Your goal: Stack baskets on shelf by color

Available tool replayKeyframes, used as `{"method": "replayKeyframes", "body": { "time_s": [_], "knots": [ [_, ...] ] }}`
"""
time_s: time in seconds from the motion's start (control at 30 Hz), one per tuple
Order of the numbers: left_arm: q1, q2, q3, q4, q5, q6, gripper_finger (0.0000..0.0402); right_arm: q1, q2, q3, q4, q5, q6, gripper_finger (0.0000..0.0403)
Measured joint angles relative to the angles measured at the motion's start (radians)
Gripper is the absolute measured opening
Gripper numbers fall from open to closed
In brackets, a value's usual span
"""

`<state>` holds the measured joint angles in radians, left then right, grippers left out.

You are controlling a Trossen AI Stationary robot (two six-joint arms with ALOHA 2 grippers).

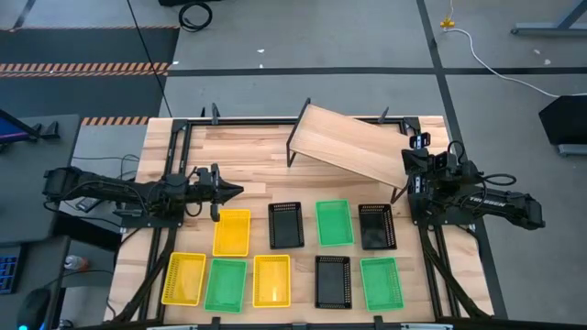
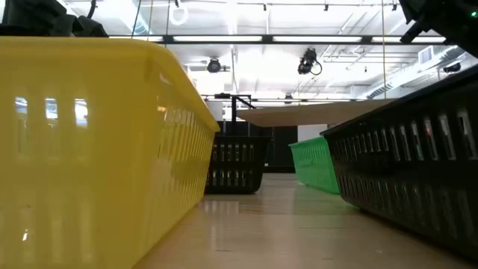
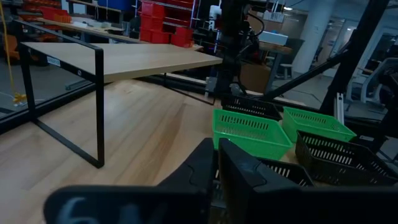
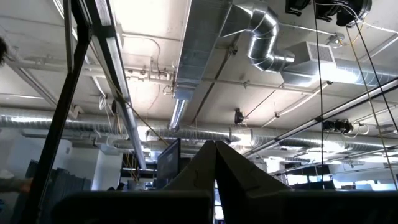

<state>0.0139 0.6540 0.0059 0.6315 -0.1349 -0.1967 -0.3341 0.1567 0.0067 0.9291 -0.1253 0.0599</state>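
Observation:
Nine baskets lie in two rows on the near half of the table, none stacked. The far row holds a yellow basket, a black one, a green one and a black one. The near row runs yellow, green, yellow, black, green. The shelf stands on its black legs at the far side, turned askew, bare on top. My left gripper is shut and level, just beyond the yellow basket. My right gripper is shut, tilted up at the ceiling, by the shelf's right end.
Black frame rails run along the table's left and right sides. Bare wood lies between the shelf and the far row of baskets. In the left wrist view the shelf's leg stands ahead, with green baskets beside it.

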Motion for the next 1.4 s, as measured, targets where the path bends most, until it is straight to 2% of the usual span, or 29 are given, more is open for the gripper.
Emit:
{"method": "replayKeyframes", "body": {
  "time_s": [0.7,0.87,0.97,1.07,1.13,1.23,1.3,1.4],
  "knots": [
    [0.000,0.000,0.000,0.000,0.000,0.001,0.0036,0.000,0.000,0.000,0.000,0.000,0.000,0.0016],
    [0.000,0.000,0.003,0.006,-0.045,-0.001,0.0032,0.000,0.000,0.000,0.000,0.000,0.000,0.0016],
    [0.000,0.000,0.030,0.005,-0.005,-0.097,0.0029,0.000,0.000,0.000,0.000,0.000,0.000,0.0016],
    [-0.001,0.000,0.105,0.012,0.074,-0.224,0.0028,0.000,0.000,0.000,0.000,0.000,0.000,0.0016],
    [-0.001,0.000,0.180,-0.001,0.081,-0.244,0.0029,0.000,0.000,0.000,0.000,0.000,0.000,0.0016],
    [0.000,0.000,0.331,-0.016,0.076,-0.110,0.0029,0.000,0.000,0.000,0.000,0.000,0.000,0.0016],
    [-0.001,0.016,0.489,-0.146,0.018,0.008,0.0026,0.000,0.000,0.000,0.000,0.000,0.000,0.0016],
    [0.001,0.093,0.777,-0.556,-0.038,0.207,0.0024,0.000,0.000,0.000,0.000,0.000,0.000,0.0016]
  ]
}}
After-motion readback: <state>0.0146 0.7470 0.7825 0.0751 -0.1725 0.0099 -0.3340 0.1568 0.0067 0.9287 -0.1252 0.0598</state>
